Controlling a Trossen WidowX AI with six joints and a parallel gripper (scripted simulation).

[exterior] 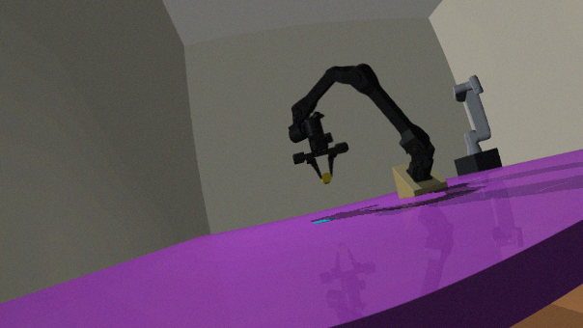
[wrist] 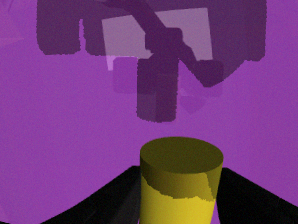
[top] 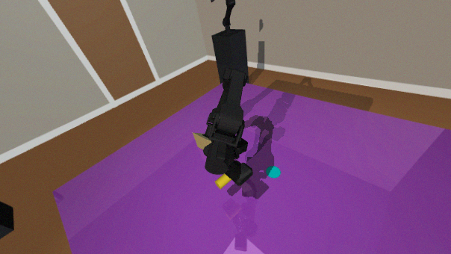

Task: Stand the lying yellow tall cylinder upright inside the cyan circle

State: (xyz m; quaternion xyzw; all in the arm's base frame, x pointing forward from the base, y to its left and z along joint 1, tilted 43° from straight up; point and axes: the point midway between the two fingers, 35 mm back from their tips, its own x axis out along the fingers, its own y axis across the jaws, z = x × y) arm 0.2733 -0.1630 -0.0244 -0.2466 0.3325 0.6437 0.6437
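From the top, the black hand is pinching the yellow cylinder, and one end of the cylinder sticks out to the left of the hand. They are over the middle of the purple surface, far from every edge. The cyan circle lies just to the right of the hand with nothing on it, and wide purple room spreads all around it. From the side, the hand hangs high above the surface, its two fingers coming together at the tips around the little cylinder. The cyan circle shows as a thin streak far below it. From the wrist, the cylinder sits squeezed between two dark fingers, with its flat end turned toward the camera.
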